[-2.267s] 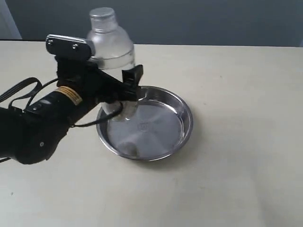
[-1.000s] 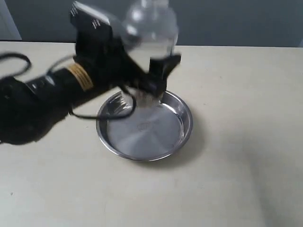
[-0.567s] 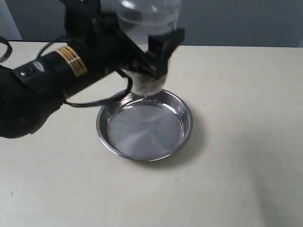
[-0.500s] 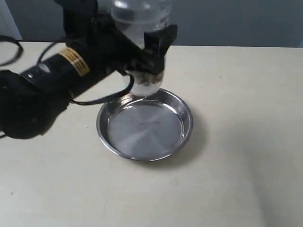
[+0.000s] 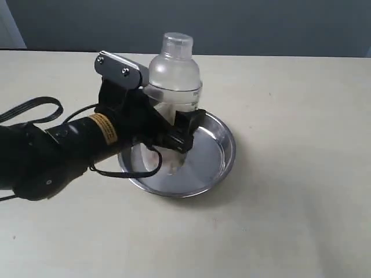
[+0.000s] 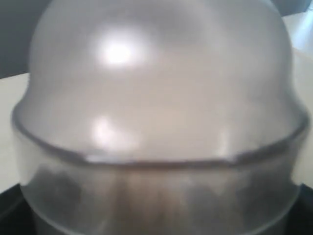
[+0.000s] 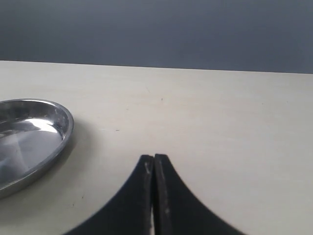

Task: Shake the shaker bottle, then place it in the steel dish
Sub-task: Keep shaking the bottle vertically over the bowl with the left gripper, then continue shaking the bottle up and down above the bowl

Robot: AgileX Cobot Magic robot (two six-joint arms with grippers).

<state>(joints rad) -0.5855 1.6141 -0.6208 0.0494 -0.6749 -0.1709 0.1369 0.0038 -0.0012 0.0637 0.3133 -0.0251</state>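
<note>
Nearest you lies the beige table [image 5: 278,231]. Only one arm shows in the exterior view, reaching in from the left. Its left gripper [image 5: 173,132] is clenched around the lower body of the single shaker bottle [image 5: 174,75], with one black finger [image 5: 189,124] showing in front. The bottle is held upright at the one steel dish [image 5: 229,145], over its left half. Whether its base touches the pan floor, you cannot tell. The right gripper [image 7: 154,159] shows only in its wrist view, its two fingers pressed together on nothing, well to the right of the dish.
</note>
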